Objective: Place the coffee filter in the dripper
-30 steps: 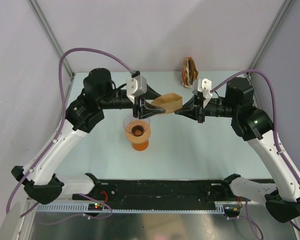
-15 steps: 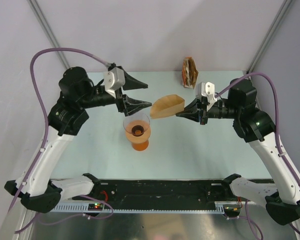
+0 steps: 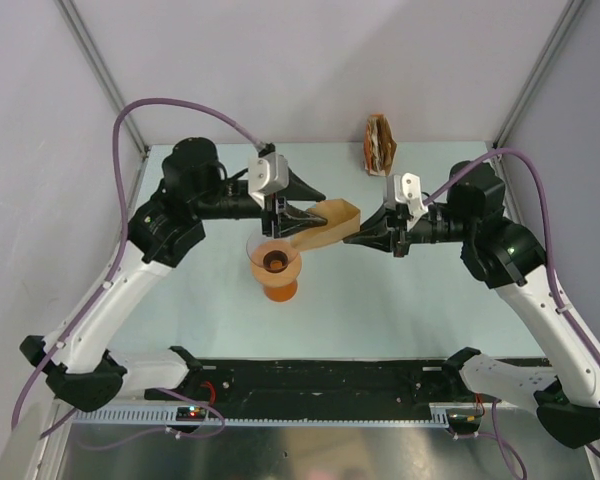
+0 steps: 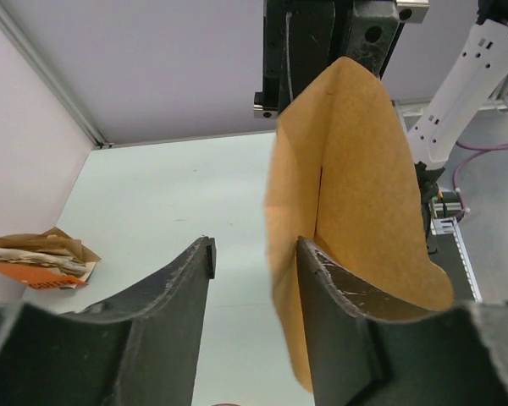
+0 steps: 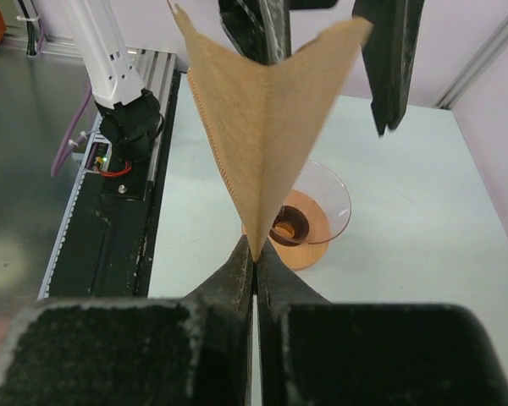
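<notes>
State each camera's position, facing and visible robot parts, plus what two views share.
Top external: above and behind, looking down; both arms show.
Left wrist: looks along its own open fingers toward the right hand.
Right wrist: looks along its shut fingers past the dripper toward the left hand.
Shared: all show the coffee filter.

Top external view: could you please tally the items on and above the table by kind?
Coffee filter: 1
Dripper: 1
Bundle of papers: 1
Robot arms: 2
Total: 5
</notes>
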